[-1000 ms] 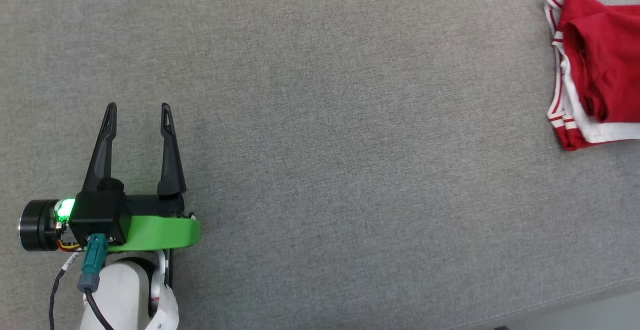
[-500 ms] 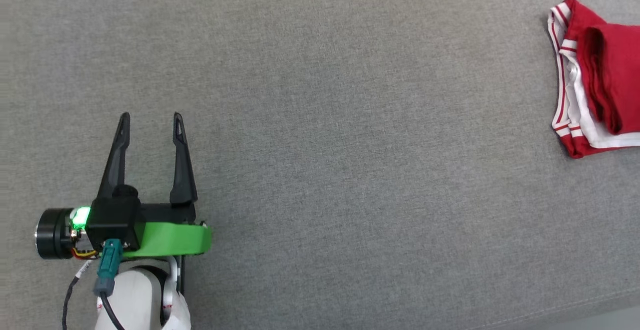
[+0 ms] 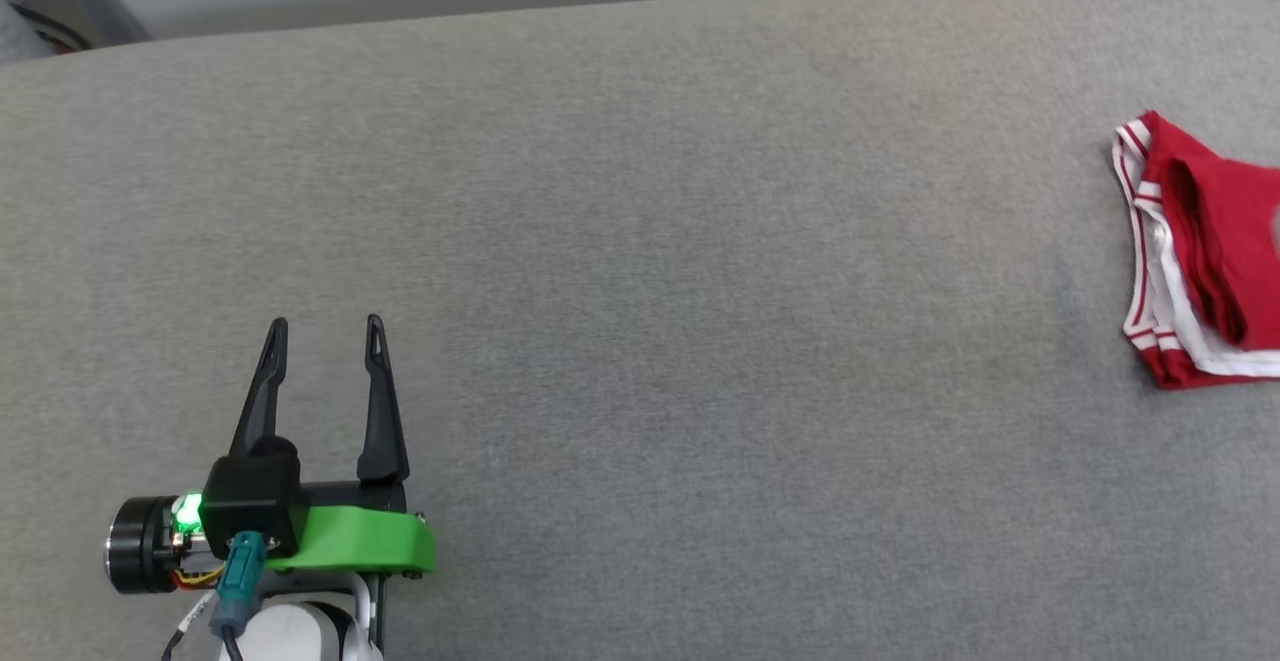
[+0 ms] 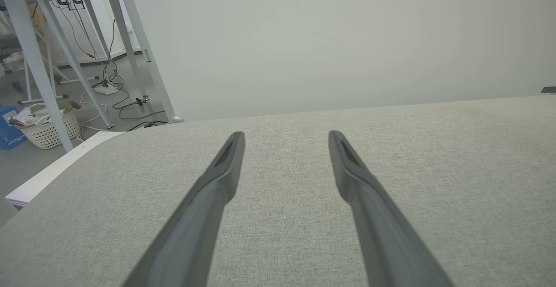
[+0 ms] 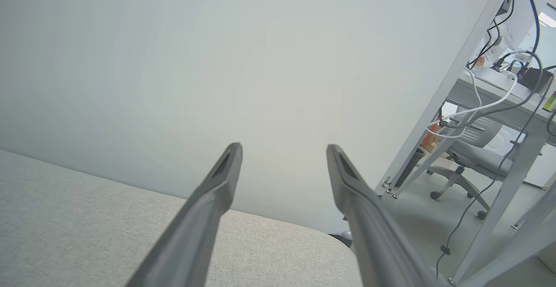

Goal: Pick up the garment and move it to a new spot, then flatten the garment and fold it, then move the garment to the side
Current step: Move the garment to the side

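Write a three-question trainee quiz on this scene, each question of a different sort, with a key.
1. Multiple choice: in the head view, where does the garment lie on the grey surface?
A. at the left edge
B. in the middle
C. at the right edge
2. True or false: the left claw is open, with nothing between its fingers.
3. Fill in: the right claw is ___ (open or shut).

Key: 1 C; 2 true; 3 open.
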`<state>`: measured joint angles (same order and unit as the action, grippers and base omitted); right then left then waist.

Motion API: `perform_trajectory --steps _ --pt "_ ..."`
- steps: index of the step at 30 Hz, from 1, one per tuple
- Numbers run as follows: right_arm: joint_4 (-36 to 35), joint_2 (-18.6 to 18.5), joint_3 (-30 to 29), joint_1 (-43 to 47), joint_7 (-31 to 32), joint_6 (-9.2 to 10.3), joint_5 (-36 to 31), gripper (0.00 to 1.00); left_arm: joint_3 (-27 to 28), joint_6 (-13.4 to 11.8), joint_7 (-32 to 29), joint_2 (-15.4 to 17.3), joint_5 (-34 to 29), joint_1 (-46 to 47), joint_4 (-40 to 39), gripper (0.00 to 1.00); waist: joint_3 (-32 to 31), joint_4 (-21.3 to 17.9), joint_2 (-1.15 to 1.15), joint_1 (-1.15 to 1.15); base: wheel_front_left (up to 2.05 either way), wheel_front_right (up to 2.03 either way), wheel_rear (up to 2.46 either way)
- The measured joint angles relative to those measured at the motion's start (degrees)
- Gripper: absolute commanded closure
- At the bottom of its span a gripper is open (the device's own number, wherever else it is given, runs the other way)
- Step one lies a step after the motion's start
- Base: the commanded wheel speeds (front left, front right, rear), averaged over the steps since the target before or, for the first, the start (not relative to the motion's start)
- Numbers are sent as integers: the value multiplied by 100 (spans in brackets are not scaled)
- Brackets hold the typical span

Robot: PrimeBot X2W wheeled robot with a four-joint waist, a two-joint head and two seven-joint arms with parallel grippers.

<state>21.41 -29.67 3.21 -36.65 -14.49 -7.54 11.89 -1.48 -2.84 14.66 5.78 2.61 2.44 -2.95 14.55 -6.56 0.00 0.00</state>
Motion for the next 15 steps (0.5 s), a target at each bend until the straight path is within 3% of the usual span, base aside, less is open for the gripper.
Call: perform_trajectory --steps 6,9,15 --pt "-1500 1036 -358 1033 -24 0 -314 0 5 3 0 -14 51 -101 91 0 -294 322 0 0 0 0 0" --pt "-1783 1446 -215 1534 -24 0 -367 0 32 5 0 -13 87 -156 158 0 -447 466 0 0 0 0 0" --pt "-1798 1918 143 2339 -25 0 -346 0 31 10 0 -22 137 -181 292 0 -703 679 0 0 0 0 0"
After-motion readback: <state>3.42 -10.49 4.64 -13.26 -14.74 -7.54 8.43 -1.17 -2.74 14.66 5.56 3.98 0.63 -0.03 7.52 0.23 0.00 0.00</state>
